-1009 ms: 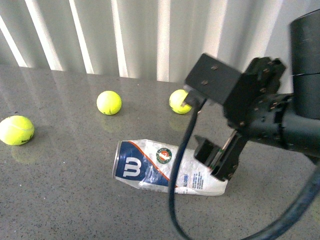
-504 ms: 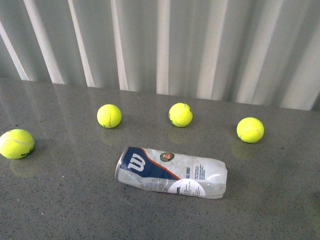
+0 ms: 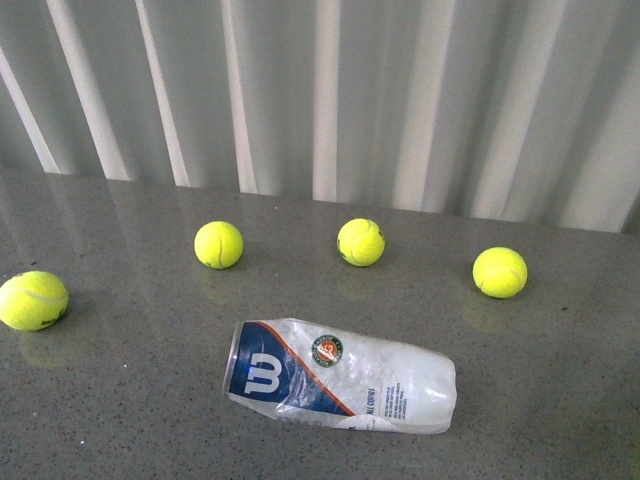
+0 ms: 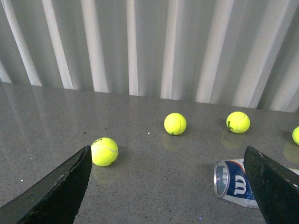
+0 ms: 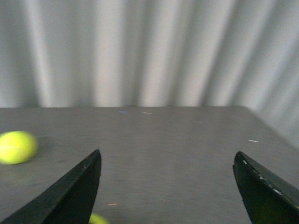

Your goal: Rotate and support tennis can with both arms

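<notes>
- Clear plastic tennis can (image 3: 340, 377) with a navy-and-white label and silver rim: lies on its side on the grey speckled tabletop (image 3: 120, 420), in the nearer half and about midway between the left and right edges.
- Can orientation: silver-rimmed mouth points to the left edge, clear closed end to the right edge. The long axis slants slightly, so the closed end sits a little nearer. The white W and the round emblem face up. The clear wall looks dented.
- Nothing touches the can; it rests free on the surface.
- Four yellow-green tennis balls, all apart from the can. Three stand in a loose row between the can and the far edge (image 3: 218, 244), (image 3: 361, 242), (image 3: 500, 272); the fourth sits alone towards the left edge (image 3: 33, 300).
- White pleated wall (image 3: 320, 90) rises behind the far edge.
- Left gripper (image 4: 167, 154): thin black fingers (image 4: 56, 191) spread wide, nothing between them, held above the surface. The can's rimmed mouth (image 4: 231, 184) shows just beside one finger, which partly covers it.
- Right gripper (image 5: 167, 154): fingers (image 5: 70, 196) likewise spread wide and empty, over bare surface. This view is soft; one ball (image 5: 17, 147) is recognisable off to the side.
</notes>
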